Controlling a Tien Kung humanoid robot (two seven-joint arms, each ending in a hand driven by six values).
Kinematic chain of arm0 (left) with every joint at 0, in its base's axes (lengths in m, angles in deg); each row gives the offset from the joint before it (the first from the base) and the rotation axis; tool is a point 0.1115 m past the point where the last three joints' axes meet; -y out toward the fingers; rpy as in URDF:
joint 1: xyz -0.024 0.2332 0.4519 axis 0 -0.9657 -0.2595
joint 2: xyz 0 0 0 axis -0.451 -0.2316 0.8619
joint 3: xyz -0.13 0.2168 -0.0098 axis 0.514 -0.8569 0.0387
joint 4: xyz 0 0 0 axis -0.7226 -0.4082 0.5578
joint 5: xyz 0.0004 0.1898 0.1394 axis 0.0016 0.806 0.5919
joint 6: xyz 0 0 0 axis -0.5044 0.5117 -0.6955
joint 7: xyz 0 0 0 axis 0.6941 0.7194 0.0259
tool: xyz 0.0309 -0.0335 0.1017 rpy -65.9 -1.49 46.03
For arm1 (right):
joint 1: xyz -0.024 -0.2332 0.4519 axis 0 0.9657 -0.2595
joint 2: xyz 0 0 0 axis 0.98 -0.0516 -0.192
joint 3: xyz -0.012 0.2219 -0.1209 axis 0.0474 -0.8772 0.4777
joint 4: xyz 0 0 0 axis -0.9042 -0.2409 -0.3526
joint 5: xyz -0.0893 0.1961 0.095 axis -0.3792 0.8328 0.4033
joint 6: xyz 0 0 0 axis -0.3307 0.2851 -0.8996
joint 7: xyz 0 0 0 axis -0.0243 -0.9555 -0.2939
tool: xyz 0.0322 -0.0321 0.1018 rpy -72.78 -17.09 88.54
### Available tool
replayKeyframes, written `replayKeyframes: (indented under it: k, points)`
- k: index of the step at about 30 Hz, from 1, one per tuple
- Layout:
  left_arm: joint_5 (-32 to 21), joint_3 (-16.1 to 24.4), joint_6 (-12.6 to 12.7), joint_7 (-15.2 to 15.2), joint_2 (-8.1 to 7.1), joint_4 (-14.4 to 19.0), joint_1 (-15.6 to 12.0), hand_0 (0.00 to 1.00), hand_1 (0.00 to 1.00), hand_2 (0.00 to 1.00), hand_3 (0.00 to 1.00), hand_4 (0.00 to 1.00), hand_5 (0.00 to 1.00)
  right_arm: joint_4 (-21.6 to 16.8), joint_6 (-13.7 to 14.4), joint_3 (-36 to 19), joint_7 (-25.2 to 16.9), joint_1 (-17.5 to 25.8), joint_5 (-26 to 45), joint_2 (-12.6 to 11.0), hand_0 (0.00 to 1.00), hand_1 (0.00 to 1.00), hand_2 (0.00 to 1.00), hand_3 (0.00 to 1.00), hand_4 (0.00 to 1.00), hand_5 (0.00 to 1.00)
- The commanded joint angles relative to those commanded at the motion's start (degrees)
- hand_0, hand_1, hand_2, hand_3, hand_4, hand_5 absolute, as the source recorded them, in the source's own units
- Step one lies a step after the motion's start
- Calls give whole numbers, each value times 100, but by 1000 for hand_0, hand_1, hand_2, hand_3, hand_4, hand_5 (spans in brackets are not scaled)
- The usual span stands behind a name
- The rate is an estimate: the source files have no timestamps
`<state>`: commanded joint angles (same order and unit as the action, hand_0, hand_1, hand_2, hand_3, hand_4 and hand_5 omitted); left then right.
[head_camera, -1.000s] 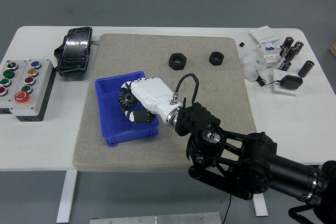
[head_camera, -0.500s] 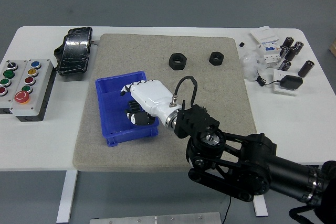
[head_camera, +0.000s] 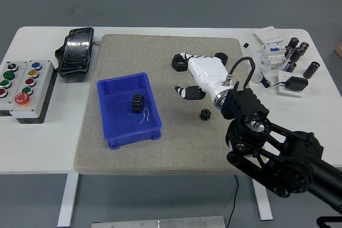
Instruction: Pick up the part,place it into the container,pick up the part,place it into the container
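A black gear (head_camera: 138, 102) lies inside the blue container (head_camera: 115, 132) on the grey mat. My right hand (head_camera: 185, 75), white with black finger joints, hangs open and empty over the mat to the right of the container. Its upper fingers (head_camera: 181, 57) reach over a black hex nut (head_camera: 178, 63). A second black nut (head_camera: 220, 57) shows just behind the hand. A small black gear (head_camera: 204, 114) lies on the mat below the hand. The left arm is out of view.
A button box (head_camera: 24, 86) and a black device (head_camera: 76, 52) sit at the table's left. Black cylinders (head_camera: 297, 52), a white module (head_camera: 271, 44) and a black adapter (head_camera: 295, 84) sit at the far right. A thin white wire (head_camera: 145, 115) lies in the container.
My right hand let go of the black gear in the container, then swung up and right to the nuts. The small gear on the mat is now uncovered.
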<state>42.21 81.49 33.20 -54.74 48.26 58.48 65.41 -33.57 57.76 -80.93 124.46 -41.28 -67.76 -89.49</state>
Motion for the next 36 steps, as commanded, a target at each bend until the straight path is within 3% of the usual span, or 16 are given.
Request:
replayKeyframes:
  k: [2,3,8,14,21,22,26,27,32,33,36]
  points:
    - [3,3,0,-5,3,0,4,656,590,554,619,658,420,-29,-368,-182,0,90,123,-26,438,716,813,885,958,550]
    - [-1,-2,-1,-9,4,0,9,655,590,554,619,654,417,-21,-501,-216,0,119,189,-12,326,670,807,881,990,584]
    - [-55,-71,-11,-40,6,0,38,655,590,554,619,654,417,194,-1112,-175,0,186,498,96,326,670,807,881,990,584]
    - [-56,-76,-5,-47,-5,0,25,655,590,554,619,650,413,519,-1289,-14,0,190,593,78,301,651,794,876,998,615]
    - [-41,-57,-1,-37,3,0,4,655,590,555,618,649,415,677,-1226,-10,0,246,478,-15,291,635,775,853,998,616]
    - [-47,-63,-2,-39,5,0,6,655,590,554,619,649,414,690,-1195,-4,0,249,470,-24,264,569,720,785,855,476]
    - [-86,-103,-5,-50,12,0,19,655,590,554,619,649,414,776,-1021,48,0,261,494,-40,264,569,720,785,855,476]
    - [-92,-109,-5,-52,12,0,20,655,590,555,618,648,415,797,-974,64,0,263,507,-39,238,500,603,660,375,337]
    - [-102,-120,-4,-58,4,0,25,655,590,555,618,648,415,956,-748,189,0,259,541,-11,238,500,603,660,375,337]
    - [-107,-125,-4,-60,3,0,26,655,590,555,620,648,416,982,-725,208,0,260,546,-6,227,457,512,592,348,209]
    - [-123,-140,-4,-64,2,0,26,655,590,555,620,648,416,1042,-633,263,0,271,554,0,227,457,512,592,348,209]
